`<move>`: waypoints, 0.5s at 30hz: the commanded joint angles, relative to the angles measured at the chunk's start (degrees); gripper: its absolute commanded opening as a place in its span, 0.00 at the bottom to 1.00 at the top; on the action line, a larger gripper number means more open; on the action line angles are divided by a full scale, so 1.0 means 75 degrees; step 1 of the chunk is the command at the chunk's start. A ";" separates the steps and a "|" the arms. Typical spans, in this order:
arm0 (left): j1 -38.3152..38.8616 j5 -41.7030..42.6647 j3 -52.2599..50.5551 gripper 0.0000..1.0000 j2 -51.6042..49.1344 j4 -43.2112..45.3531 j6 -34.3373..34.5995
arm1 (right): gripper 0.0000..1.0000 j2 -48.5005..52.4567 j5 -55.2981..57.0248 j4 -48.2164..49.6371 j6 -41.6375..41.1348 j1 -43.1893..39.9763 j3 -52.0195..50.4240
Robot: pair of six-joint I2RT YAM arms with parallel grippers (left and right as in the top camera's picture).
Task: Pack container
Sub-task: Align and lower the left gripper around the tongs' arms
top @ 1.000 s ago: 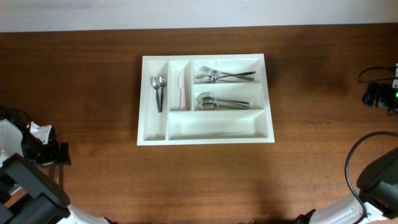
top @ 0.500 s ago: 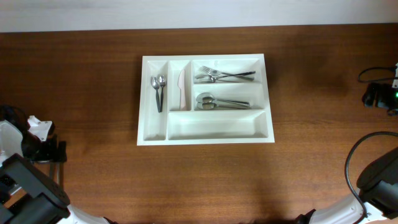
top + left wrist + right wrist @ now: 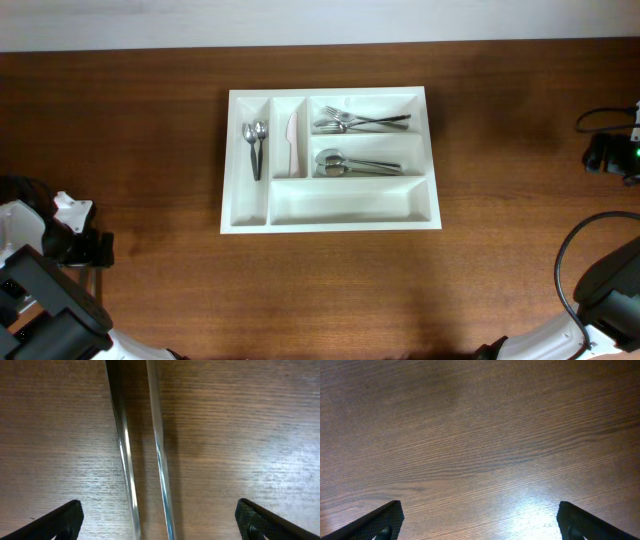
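The container (image 3: 330,226) is a white cutlery tray at the table's middle. Two small spoons (image 3: 255,145) lie in its leftmost narrow compartment and a pale knife (image 3: 292,142) in the second. Forks (image 3: 358,122) lie in the top long compartment and spoons (image 3: 350,163) in the middle one. The bottom long compartment holds nothing. My left gripper (image 3: 157,515) is open low over the wood at the table's front left (image 3: 85,245), far from the tray. Two long shiny metal strips (image 3: 125,455) run between its fingers. My right gripper (image 3: 480,517) is open over bare wood.
The right arm's base and cable (image 3: 605,280) sit at the front right corner. My right gripper with its cable (image 3: 610,152) hovers at the right edge. The left arm's body (image 3: 45,300) fills the front left corner.
My left wrist has shifted slightly at the front left. The tray and its cutlery have not moved.
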State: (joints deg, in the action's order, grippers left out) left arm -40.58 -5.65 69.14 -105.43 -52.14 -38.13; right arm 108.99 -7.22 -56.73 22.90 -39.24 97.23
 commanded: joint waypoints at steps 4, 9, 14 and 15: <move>-0.0026 0.0044 -0.0245 0.99 0.0128 0.0137 0.0367 | 0.99 0.0064 -0.0099 0.0006 0.0000 -0.0015 -0.0038; -0.0026 0.0128 -0.0525 0.99 0.0117 0.0254 0.0367 | 0.99 0.0064 -0.0099 0.0006 0.0000 -0.0015 -0.0038; -0.0026 0.0242 -0.0755 0.99 0.0117 0.0498 0.0370 | 1.00 0.0064 -0.0099 0.0006 0.0000 -0.0015 -0.0038; -0.0026 0.0242 -0.0787 0.99 0.0117 0.0551 0.0370 | 0.99 0.0064 -0.0099 0.0006 0.0000 -0.0015 -0.0038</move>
State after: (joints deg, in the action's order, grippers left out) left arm -40.58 -4.93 64.20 -105.43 -48.75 -35.94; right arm 108.99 -7.22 -56.73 22.92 -39.24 97.23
